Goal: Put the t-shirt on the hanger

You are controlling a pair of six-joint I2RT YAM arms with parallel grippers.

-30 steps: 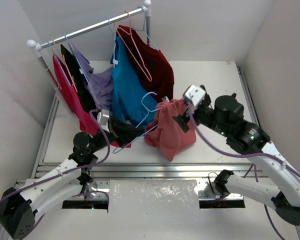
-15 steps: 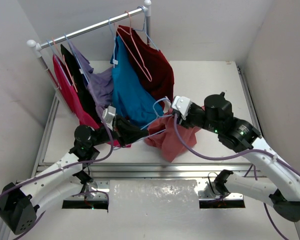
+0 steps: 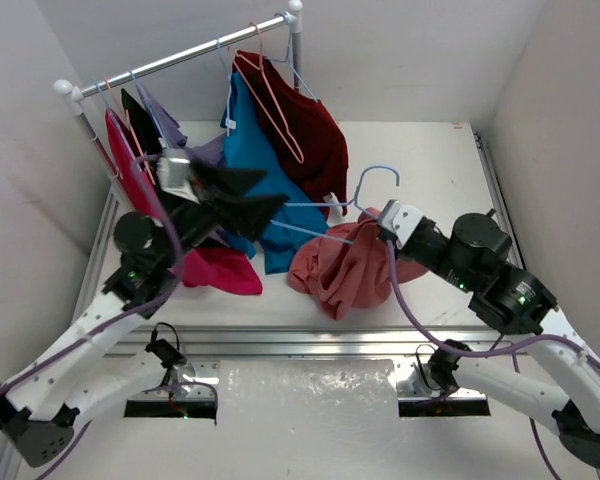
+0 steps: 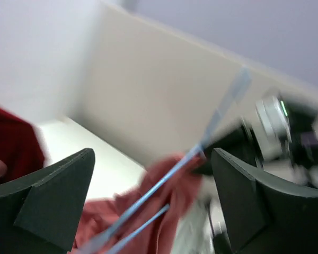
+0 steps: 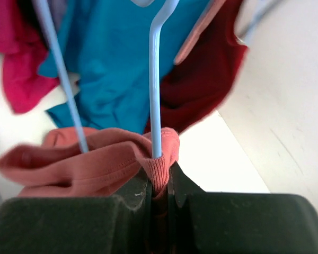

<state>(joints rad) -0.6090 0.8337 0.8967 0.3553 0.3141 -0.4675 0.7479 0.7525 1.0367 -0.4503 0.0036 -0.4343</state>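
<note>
The salmon t-shirt (image 3: pixel 340 270) lies bunched on the table with the pale blue hanger (image 3: pixel 377 168) threaded through it, hook sticking up. My right gripper (image 3: pixel 375 233) is shut on the t-shirt's ribbed collar (image 5: pixel 158 170), right where the hanger's neck (image 5: pixel 155 79) comes out; its jaws (image 5: pixel 159 190) pinch the fabric. My left gripper (image 3: pixel 265 196) hangs raised to the left, open. In the blurred left wrist view the hanger's wires (image 4: pixel 164 182) pass between its spread fingers (image 4: pixel 42 201) without touching them, over the t-shirt (image 4: pixel 122 211).
A clothes rail (image 3: pixel 180 55) at the back left carries a maroon shirt (image 3: pixel 310 135) on a pink-red hanger (image 3: pixel 270 110), a teal shirt (image 3: pixel 255 185) and other garments. A magenta shirt (image 3: pixel 220 272) droops onto the table beside the left arm.
My left gripper opened, let go of the hanger and rose to the upper left. My right gripper closed on the t-shirt's collar at the hanger's neck and shifted right with it.
</note>
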